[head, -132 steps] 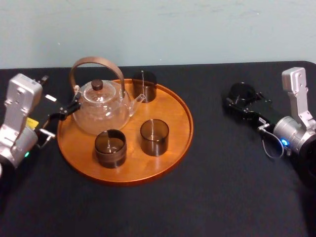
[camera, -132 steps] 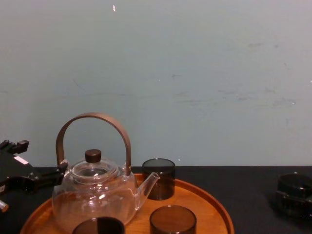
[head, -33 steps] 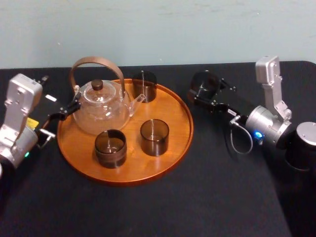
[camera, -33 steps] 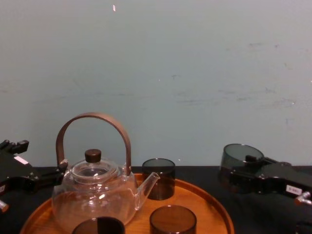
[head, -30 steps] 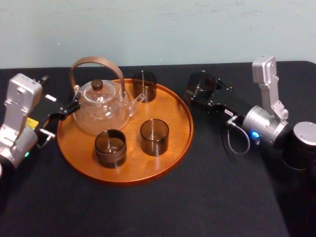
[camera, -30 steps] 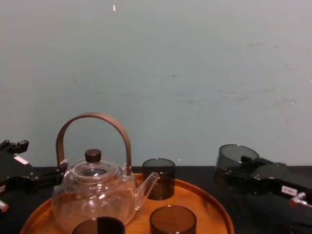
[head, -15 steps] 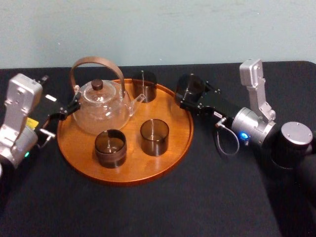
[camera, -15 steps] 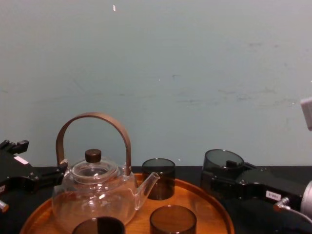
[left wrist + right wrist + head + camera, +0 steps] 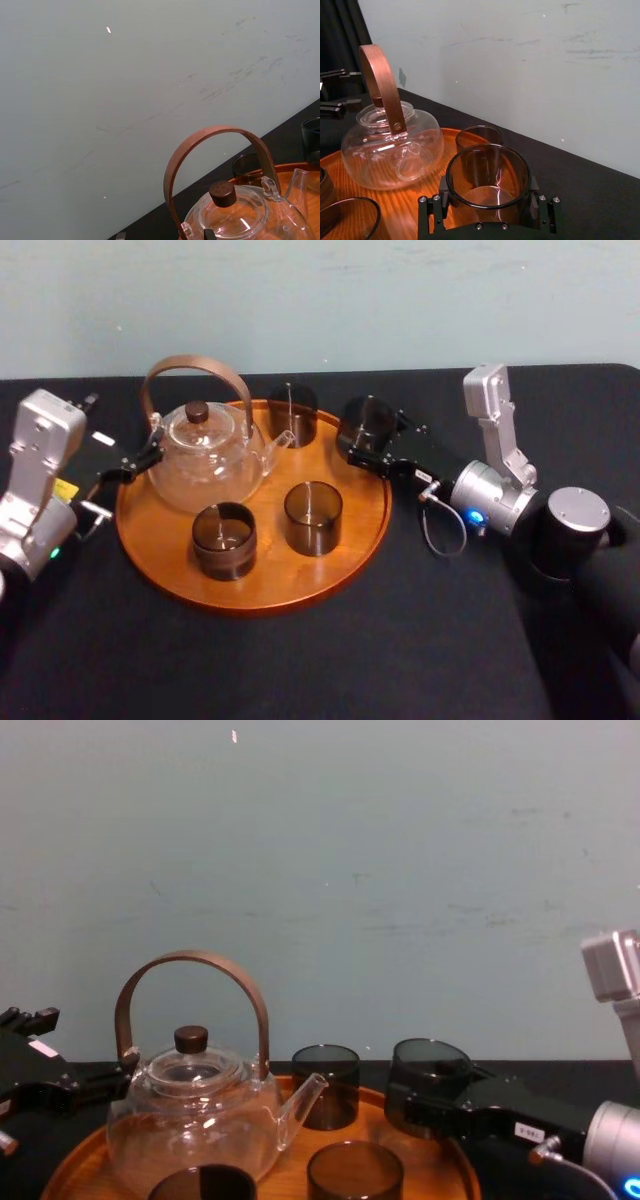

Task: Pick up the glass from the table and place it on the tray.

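Note:
The glass (image 9: 366,420) is dark, smoky and cylindrical, and my right gripper (image 9: 362,440) is shut on it. It is held upright over the right back edge of the round orange-brown tray (image 9: 280,575), near the rim; whether it touches the wood I cannot tell. In the right wrist view the glass (image 9: 487,177) sits between the black fingers (image 9: 442,192), with the tray (image 9: 415,200) under it. The chest view shows the glass (image 9: 430,1080) at the tray's (image 9: 455,1160) right side. My left gripper (image 9: 128,468) is parked open at the tray's left edge.
A glass teapot (image 9: 205,460) with a brown hoop handle stands on the tray's back left. Three more dark glasses stand on the tray: at the back (image 9: 293,415), in the middle (image 9: 313,518) and at the front left (image 9: 224,540). The black table (image 9: 300,670) surrounds it.
My right gripper has carried the glass leftward, from the table's right side to over the tray's right rim. The left arm, the teapot and the other glasses have not moved.

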Tool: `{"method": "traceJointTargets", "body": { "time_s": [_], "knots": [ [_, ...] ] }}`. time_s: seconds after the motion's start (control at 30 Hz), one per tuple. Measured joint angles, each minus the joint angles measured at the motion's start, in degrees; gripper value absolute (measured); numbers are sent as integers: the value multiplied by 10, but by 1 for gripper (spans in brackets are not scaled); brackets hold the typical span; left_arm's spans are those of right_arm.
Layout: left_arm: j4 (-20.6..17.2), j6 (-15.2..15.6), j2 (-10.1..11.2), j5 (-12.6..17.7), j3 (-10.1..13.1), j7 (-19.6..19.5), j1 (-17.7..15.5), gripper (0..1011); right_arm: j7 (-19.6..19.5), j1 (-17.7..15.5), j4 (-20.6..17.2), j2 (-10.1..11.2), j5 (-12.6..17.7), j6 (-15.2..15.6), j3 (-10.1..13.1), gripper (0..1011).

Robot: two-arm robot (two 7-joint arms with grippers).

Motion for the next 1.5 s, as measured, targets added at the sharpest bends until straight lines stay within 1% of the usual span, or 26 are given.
{"method": "traceJointTargets", "body": {
  "time_s": [0.23,0.67,0.8,0.9,1.0,1.03,1.1,1.13,1.2,1.23,1.27,1.3,1.5],
  "knots": [
    [0,0,0,0,0,0,0,1009,12,18,41,-15,-6,-18,1,906],
    [0,0,0,0,0,0,0,1010,27,40,90,-36,-21,-38,2,906],
    [0,0,0,0,0,0,0,1010,33,49,112,-43,-25,-48,4,906],
    [0,0,0,0,0,0,0,1010,40,63,142,-52,-29,-61,8,906],
    [0,0,0,0,0,0,0,1010,43,72,163,-56,-31,-69,10,906],
    [0,0,0,0,0,0,0,1009,46,81,181,-60,-31,-76,12,906],
    [0,0,0,0,0,0,0,1010,49,90,202,-64,-32,-84,15,906],
    [0,0,0,0,0,0,0,1010,53,101,225,-68,-32,-93,17,906],
    [0,0,0,0,0,0,0,1009,58,114,252,-73,-32,-104,18,906],
    [0,0,0,0,0,0,0,1009,61,123,272,-77,-29,-112,18,906],
    [0,0,0,0,0,0,0,1010,71,155,337,-87,4,-140,-12,906],
    [0,0,0,0,0,0,0,1009,75,169,366,-92,23,-155,-27,906],
    [0,0,0,0,0,0,0,1009,72,156,339,-87,9,-145,-13,906]
  ]
}}
